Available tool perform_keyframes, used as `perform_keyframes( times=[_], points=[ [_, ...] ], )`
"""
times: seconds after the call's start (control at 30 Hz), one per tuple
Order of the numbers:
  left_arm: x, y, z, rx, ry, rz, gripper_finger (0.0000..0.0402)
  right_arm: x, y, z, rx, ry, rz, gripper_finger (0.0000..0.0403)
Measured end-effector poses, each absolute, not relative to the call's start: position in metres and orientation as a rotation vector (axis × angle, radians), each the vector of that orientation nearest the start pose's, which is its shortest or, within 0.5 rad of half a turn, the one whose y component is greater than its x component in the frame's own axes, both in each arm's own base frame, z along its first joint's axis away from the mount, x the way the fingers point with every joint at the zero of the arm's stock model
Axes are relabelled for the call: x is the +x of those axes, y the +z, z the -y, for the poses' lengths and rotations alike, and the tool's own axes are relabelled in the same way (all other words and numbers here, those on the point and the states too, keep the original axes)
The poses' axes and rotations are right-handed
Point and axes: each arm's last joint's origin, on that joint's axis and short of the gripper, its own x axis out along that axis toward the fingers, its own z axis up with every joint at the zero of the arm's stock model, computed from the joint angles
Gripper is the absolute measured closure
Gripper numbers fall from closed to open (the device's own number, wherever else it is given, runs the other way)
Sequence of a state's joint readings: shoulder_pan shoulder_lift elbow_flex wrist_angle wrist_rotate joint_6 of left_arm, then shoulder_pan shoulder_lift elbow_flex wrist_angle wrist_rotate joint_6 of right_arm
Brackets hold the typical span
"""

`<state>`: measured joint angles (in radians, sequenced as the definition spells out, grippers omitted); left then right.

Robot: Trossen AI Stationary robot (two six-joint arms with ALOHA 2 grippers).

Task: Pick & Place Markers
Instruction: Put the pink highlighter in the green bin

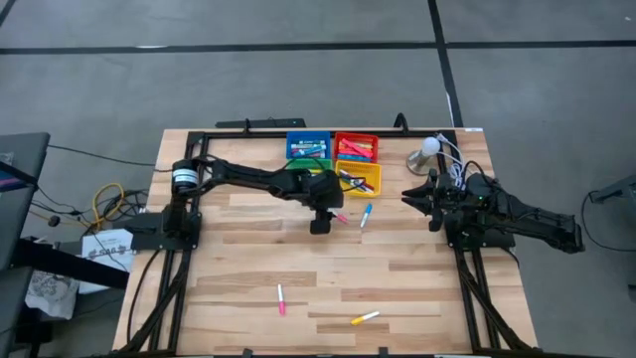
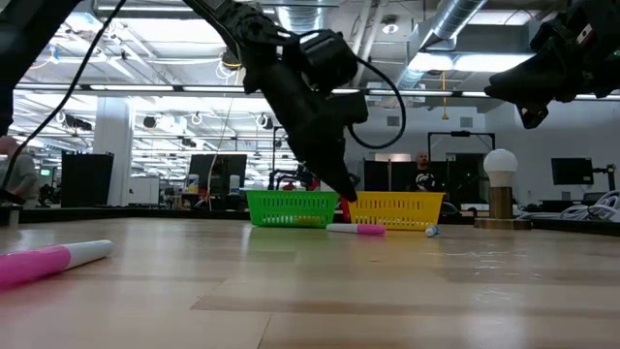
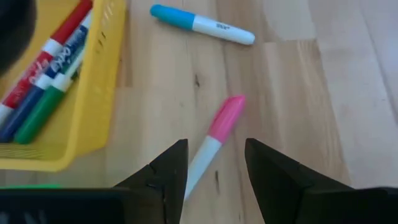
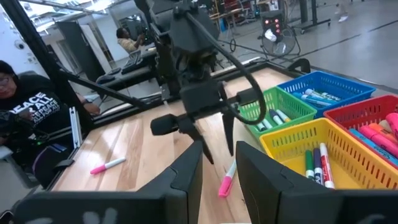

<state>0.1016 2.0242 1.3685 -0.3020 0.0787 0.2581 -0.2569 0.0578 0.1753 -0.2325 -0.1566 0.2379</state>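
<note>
My left gripper (image 3: 214, 177) is open above the table's middle, just near of the yellow tray (image 1: 364, 183). Its fingers stand on either side of the white barrel end of a pink-capped marker (image 3: 217, 134), which lies flat on the wood (image 1: 341, 217). In the low view the fingertips (image 2: 344, 197) hang just above that marker (image 2: 356, 230). A blue-capped marker (image 3: 202, 23) lies a little to its right (image 1: 366, 215). Another pink marker (image 1: 281, 298) and a yellow one (image 1: 365, 318) lie toward the near edge. My right gripper (image 4: 217, 171) is open, waiting raised at the table's right (image 1: 419, 196).
Four small trays sit at the far middle: blue (image 1: 308, 145), red (image 1: 356, 147), green (image 1: 316, 165) and yellow, each holding markers. A white ball on a round stand (image 1: 427, 151) is at the far right, beside cables. Bare wood lies between the trays and the near markers.
</note>
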Motion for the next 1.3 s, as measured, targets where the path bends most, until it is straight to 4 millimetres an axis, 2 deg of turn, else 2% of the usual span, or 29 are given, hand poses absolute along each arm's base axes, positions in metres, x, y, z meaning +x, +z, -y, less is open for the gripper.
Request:
perform_keyframes(
  times=[0.33, 0.67, 1.07, 1.3],
  points=[
    [0.423, 0.159, -0.036, 0.207, -0.136, -0.931, 0.0244, 0.087, 0.196, 0.018, 0.261, -0.113, -0.100, 0.0316],
    [0.433, 0.137, -0.036, 0.200, -0.180, -0.947, 0.0244, 0.087, 0.196, 0.018, 0.260, -0.114, -0.101, 0.0316],
    [0.435, 0.132, -0.037, 0.216, -0.187, -0.957, 0.0244, 0.087, 0.196, 0.018, 0.261, -0.113, -0.101, 0.0316],
    [0.437, 0.117, -0.041, 0.224, -0.205, -0.983, 0.0244, 0.087, 0.196, 0.018, 0.267, -0.113, -0.100, 0.0316]
  ],
)
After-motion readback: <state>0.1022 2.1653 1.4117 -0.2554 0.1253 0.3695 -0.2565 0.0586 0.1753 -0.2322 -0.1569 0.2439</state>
